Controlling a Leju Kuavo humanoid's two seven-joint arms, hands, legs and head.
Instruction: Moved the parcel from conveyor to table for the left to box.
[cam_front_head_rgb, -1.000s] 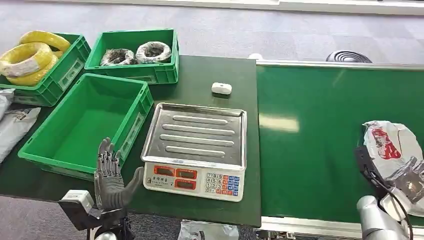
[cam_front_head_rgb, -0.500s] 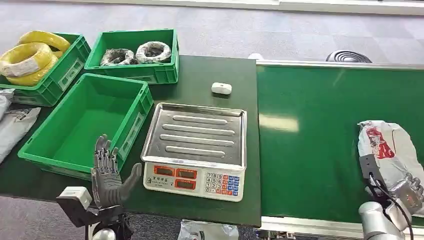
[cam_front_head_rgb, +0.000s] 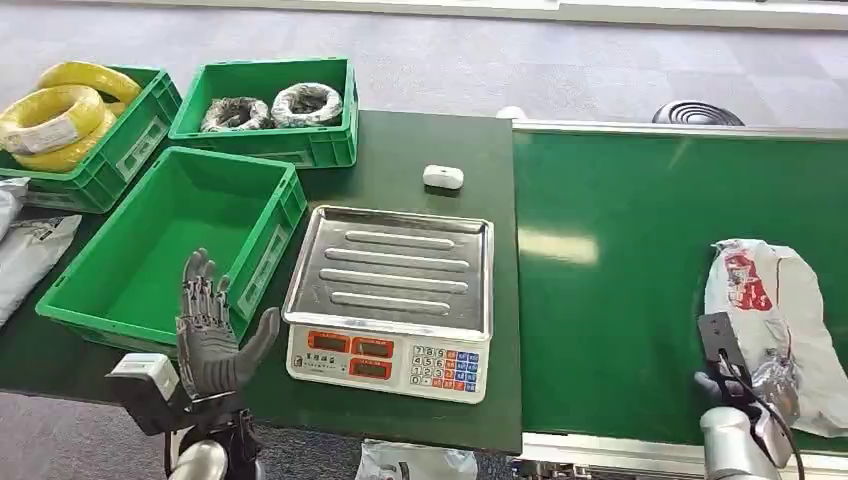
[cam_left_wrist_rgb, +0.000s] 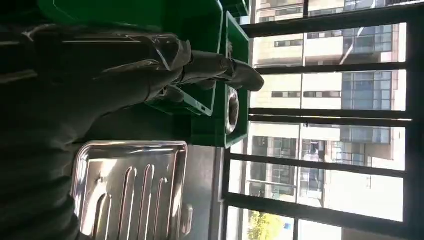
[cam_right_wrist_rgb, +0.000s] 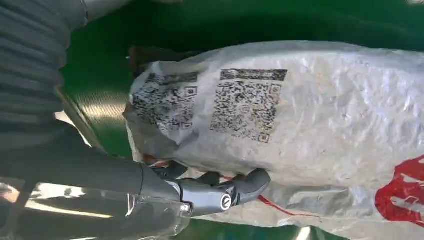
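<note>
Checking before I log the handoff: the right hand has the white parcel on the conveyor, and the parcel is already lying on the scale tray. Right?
Not quite. The right hand does touch the white parcel, but the parcel lies on the green conveyor, not on the scale. The head view shows the scale tray bare.

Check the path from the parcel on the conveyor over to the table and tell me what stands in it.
The scale does: it sits on the table right beside the belt edge, level with the parcel under the right hand. Behind it lies only a small white device. The conveyor between is bare.
</note>
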